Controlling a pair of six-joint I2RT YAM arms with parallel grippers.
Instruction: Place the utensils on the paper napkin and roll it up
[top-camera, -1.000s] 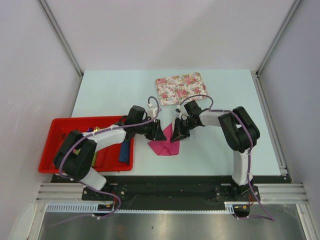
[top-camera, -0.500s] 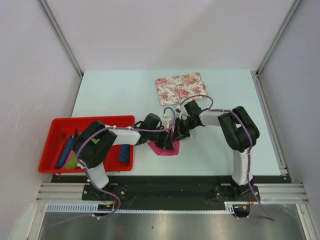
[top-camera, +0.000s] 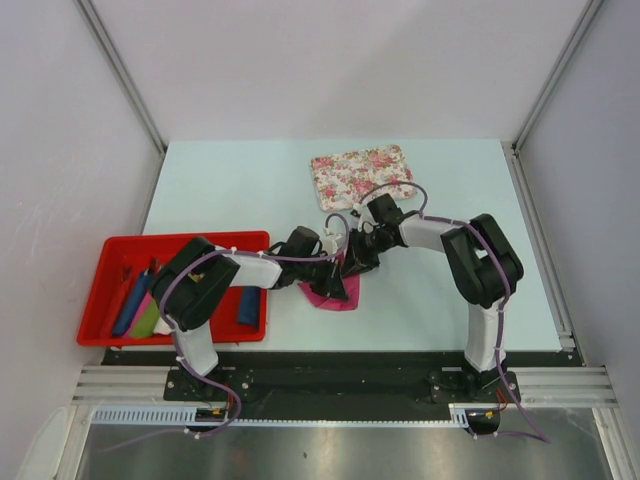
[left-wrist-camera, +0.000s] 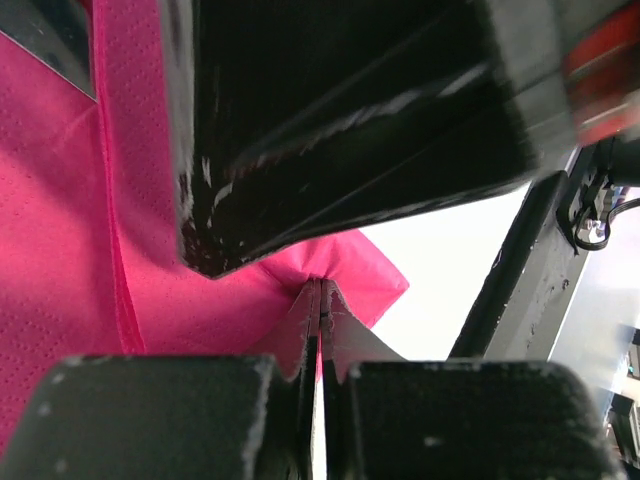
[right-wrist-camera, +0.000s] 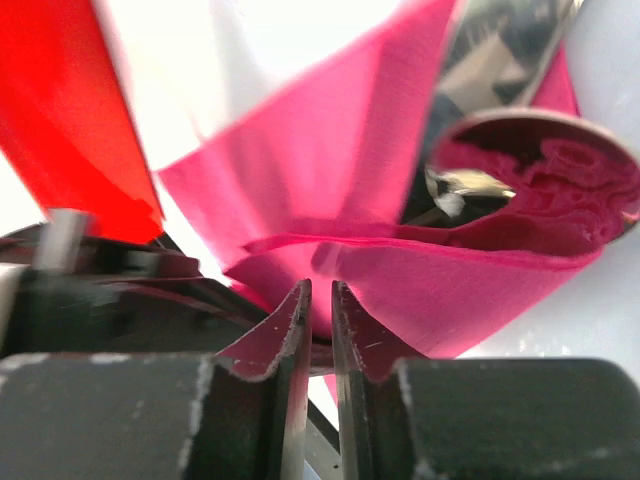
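Observation:
The magenta paper napkin (top-camera: 325, 297) lies crumpled on the table between my two grippers. My left gripper (top-camera: 338, 283) is shut on a pinched fold of it (left-wrist-camera: 320, 290). My right gripper (top-camera: 356, 262) reaches in from the far right, its jaws nearly closed just above the napkin. The napkin (right-wrist-camera: 330, 150) folds over a silvery spoon (right-wrist-camera: 540, 165), whose bowl shows in the right wrist view. A sliver of silvery utensil (left-wrist-camera: 45, 35) shows at the top left of the left wrist view. The other utensils are hidden by the napkin and grippers.
A red tray (top-camera: 180, 240) at the left holds blue rolls (top-camera: 248, 305) and a green roll (top-camera: 150, 320). A floral mat (top-camera: 362, 175) lies behind the grippers. My two grippers are almost touching over the napkin.
My left gripper came down onto the napkin and closed on a fold. My right gripper shifted slightly back.

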